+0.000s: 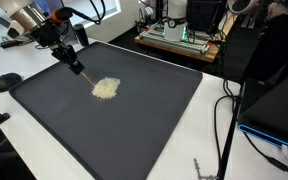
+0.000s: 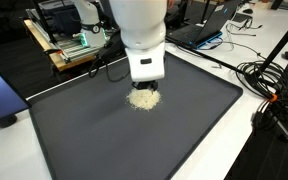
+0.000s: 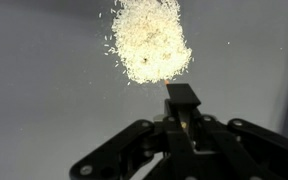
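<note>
Wrist view: gripper [image 3: 183, 100] coming up from the bottom edge, jaws shut tight on a small wooden stick [image 3: 182, 97]. Tip of the stick just below a pile of rice [image 3: 151, 40], very near its lower edge, touching or not hard to tell. Loose grains scattered around the pile, on a dark gray mat [image 3: 44, 80]. White strip of table along the far right side.

Exterior view: gripper [image 1: 68, 56] leaning down from the upper left, stick [image 1: 79, 69] poking out toward the rice [image 1: 106, 89]. Rice lying near the middle of the big black mat [image 1: 144, 130]. Mat resting on a white table [image 1: 209, 120]. Small black round thing [image 1: 8, 81] on the table just off the mat's left corner. Black cables [image 1: 224, 120] hanging along the right side of the table.

Exterior view again: thick white arm [image 2: 142, 30] straight above the rice [image 2: 143, 99], gripper [image 2: 147, 88] mostly hidden behind it. Rice just under the arm, toward the far side of the mat [image 2: 134, 140]. Tangle of cables [image 2: 274, 85] at the right.
</note>
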### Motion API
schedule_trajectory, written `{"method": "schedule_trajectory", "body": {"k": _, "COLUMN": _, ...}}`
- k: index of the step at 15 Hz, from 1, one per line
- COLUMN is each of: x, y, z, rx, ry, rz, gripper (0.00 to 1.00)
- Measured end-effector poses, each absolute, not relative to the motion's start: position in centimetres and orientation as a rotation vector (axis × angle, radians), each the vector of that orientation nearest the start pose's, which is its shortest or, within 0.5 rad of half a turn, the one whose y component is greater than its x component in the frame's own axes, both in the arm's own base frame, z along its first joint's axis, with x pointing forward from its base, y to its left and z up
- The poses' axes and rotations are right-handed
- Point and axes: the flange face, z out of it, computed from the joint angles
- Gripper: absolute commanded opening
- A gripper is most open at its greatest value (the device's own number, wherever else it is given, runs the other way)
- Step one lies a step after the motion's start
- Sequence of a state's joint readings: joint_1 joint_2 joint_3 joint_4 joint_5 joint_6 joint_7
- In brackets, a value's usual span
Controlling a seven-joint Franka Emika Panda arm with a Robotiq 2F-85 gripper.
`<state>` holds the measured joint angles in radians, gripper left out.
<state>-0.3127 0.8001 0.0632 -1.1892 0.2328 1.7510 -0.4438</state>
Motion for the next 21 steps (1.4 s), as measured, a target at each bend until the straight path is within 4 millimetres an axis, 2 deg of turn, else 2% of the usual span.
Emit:
{"method": "schedule_trajectory", "body": {"k": 4, "x": 69.5, "y": -22.1, "z": 28.7, "rx": -2.681, "ry": -0.085, "rz": 0.106, "gripper": 0.03}}
{"method": "schedule_trajectory", "body": {"k": 7, "x": 68.5, "y": -24.6, "z": 28.3, "rx": -2.599, "ry": -0.071, "rz": 0.066, "gripper": 0.03}}
{"method": "schedule_trajectory", "body": {"k": 13, "x": 67.0, "y": -26.6, "z": 26.8, "rx": -2.453, "ry": -0.133, "rz": -0.007, "gripper": 0.03}}
{"method": "schedule_trajectory", "body": {"k": 21, "x": 64.4, "y": -28.6, "z": 24.5, "rx": -2.369, "ry": -0.194, "rz": -0.056, "gripper": 0.03}}
